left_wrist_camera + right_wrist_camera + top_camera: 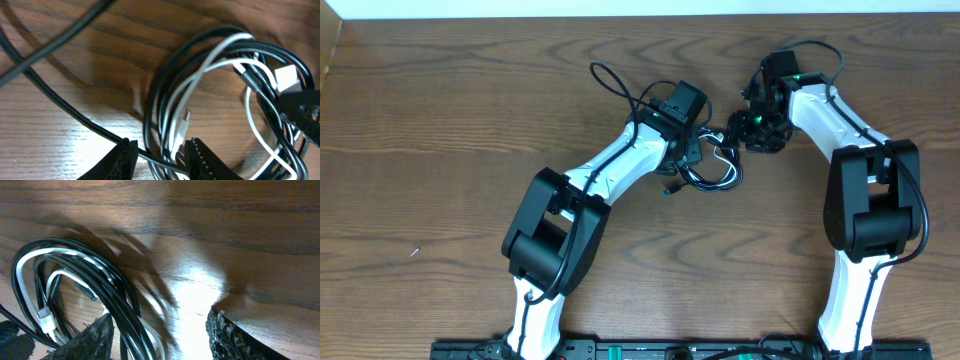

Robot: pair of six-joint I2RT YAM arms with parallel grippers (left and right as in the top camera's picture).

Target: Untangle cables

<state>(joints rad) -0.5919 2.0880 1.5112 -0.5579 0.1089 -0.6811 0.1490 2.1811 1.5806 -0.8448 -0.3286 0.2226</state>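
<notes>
The cables lie as one small coil (718,172) on the wooden table between my two arms, black loops (161,85) wound with a white cord (200,75). My left gripper (161,159) sits at the coil's near edge, its jaws part open around several black and white strands (694,160). My right gripper (738,138) is just right of the coil. In the right wrist view it (160,332) stands open, with black strands (102,290) running past its left finger (92,337) and bare wood towards the other. A small white plug (45,317) lies inside the loops.
A thick black arm wire (60,35) crosses the top left of the left wrist view and loops over the table (610,80). A white connector (286,77) lies at the coil's far side. The table's back edge (640,17) runs along the top.
</notes>
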